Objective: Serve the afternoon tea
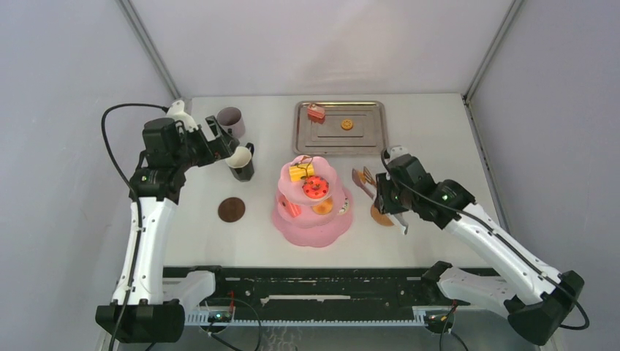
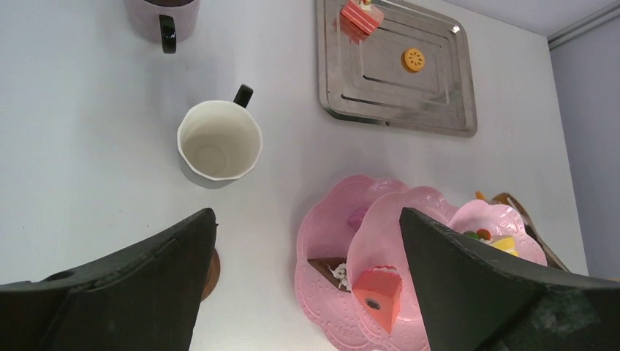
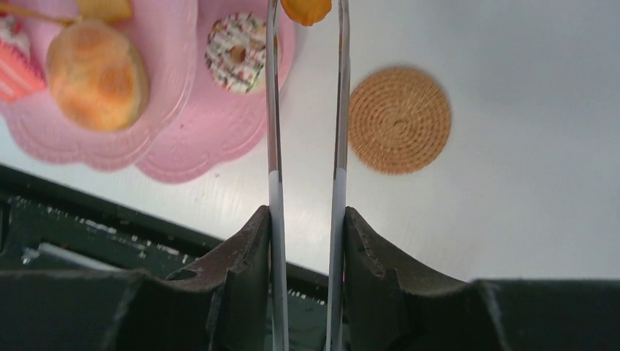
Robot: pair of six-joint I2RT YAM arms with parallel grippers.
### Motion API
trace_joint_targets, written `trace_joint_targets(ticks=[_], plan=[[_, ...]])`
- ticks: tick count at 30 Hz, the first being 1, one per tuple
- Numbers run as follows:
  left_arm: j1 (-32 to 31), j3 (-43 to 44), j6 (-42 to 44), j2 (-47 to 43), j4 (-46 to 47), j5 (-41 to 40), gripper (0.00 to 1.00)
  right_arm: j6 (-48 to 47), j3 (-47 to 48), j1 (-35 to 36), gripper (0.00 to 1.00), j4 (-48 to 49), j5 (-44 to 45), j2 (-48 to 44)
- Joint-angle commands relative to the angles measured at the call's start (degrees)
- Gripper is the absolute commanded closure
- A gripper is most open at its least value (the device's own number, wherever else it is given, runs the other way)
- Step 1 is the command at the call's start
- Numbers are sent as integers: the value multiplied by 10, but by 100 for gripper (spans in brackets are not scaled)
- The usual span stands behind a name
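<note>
Top view: the left pincer [image 1: 221, 142] is spread wide, with the black mug [image 1: 241, 164] just beyond it on the desk [image 1: 439, 146]. The right pincer [image 1: 380, 196] is clamped on metal tongs [image 1: 363, 180] beside the pink three-tier stand [image 1: 313, 223].

Left wrist view: the mug is seen untouched ahead of the fingers [image 2: 146, 285].

Right wrist view: a small orange pastry [image 3: 305, 9] is pinched at the tong tips, with the stand to the left and a woven coaster [image 3: 398, 119] to the right.

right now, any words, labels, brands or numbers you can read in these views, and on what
None: no text can be read in any view.
The black mug, mauve mug, pink stand, steel tray, dark coaster, woven coaster and tongs are all plain.
</note>
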Motion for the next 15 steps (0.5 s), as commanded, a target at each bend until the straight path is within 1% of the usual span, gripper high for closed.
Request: trace_joint_targets(ticks=[1,6,15], plan=[[-1,-20,7,-27,21,10,0,74,-4,55,74,-47,27,-40],[-1,-23,5,-35,21,10,0,123,-8,130,74,-93,53,-53],[-1,-30,4,-32,30,8,0,154,-9,199,74,-121,36,-51]])
